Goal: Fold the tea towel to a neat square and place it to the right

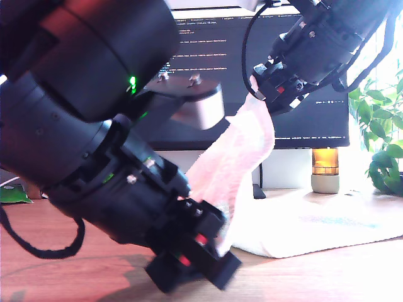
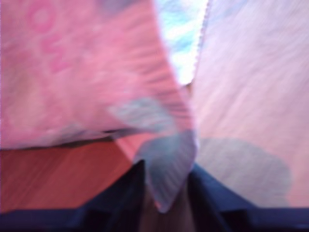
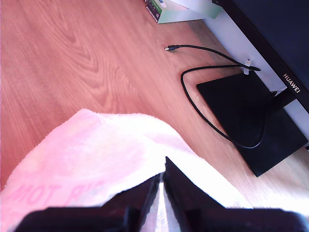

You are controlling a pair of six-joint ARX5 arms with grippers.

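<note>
The tea towel point(image 1: 239, 157) is pale pink and white terry cloth. It rises from a heap on the wooden table point(image 1: 327, 277) up in front of the monitor. My second gripper point(image 1: 259, 93) is high at the exterior view's upper right, shut on the towel's top corner. In the second wrist view the towel point(image 3: 111, 154) hangs down from the closed jaws point(image 3: 161, 186). My first gripper point(image 1: 214, 248) is low, just above the table in the foreground, shut on a lower edge. The first wrist view shows cloth point(image 2: 241, 96) pinched between the dark fingers point(image 2: 164, 198), blurred.
A monitor point(image 1: 252, 63) stands behind on a black base point(image 3: 246, 121), with a loose black cable point(image 3: 207, 82) beside it. A plant point(image 1: 381, 145) and an amber jar point(image 1: 325, 170) stand at the exterior view's right. A green and white box point(image 3: 169, 9) lies further along the table.
</note>
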